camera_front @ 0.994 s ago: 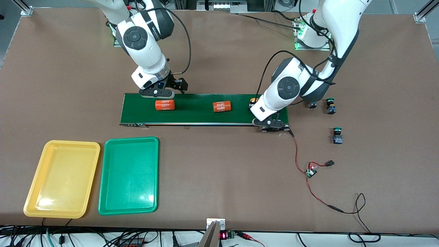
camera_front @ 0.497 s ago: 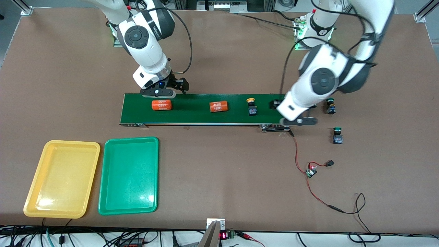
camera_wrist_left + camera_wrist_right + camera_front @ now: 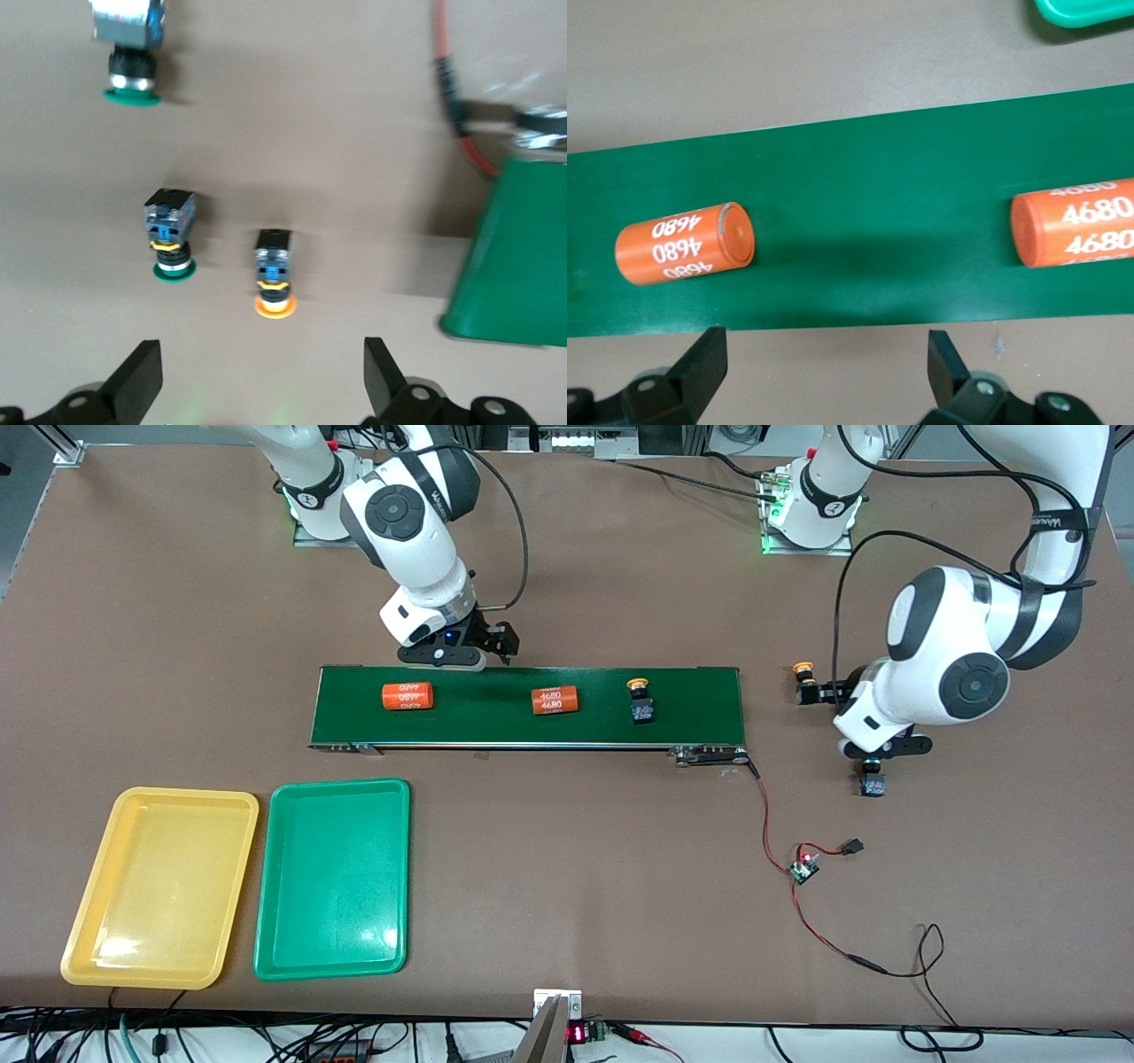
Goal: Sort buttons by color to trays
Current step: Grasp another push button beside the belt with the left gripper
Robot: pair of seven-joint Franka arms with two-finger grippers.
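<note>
Sitting on the dark-green conveyor belt (image 3: 532,707), toward the left arm's end of it, you have one yellow-capped button (image 3: 640,701), upright and alone; a second yellow-capped button (image 3: 804,680) stands on the bare surface (image 3: 567,868) just off that end of the belt, and in the left wrist view it (image 3: 274,276) lies beside a green-capped button (image 3: 170,235), the two apart, with another green-capped button (image 3: 131,62) well apart from them; in the front view only the dark body of one green button (image 3: 871,783) shows below the left arm's wrist, and you cannot see the other there. Your left end effector (image 3: 257,382) hangs over these buttons off the belt's end, jaws spread wide and holding nothing. Your right end effector (image 3: 824,376) hangs over the belt's edge nearest the arm bases, toward the right arm's end, jaws likewise wide apart and empty; two orange cylinders with white numbers lie on the belt, one (image 3: 407,695) close under it, the other (image 3: 555,700) near the middle. Both trays sit nearer the front camera than the belt, side by side and just apart: the yellow tray (image 3: 97,957) at the right arm's end, the green tray (image 3: 390,797) beside it. A red-and-black wire (image 3: 780,850) runs from the belt's end to a small circuit board (image 3: 804,868).
</note>
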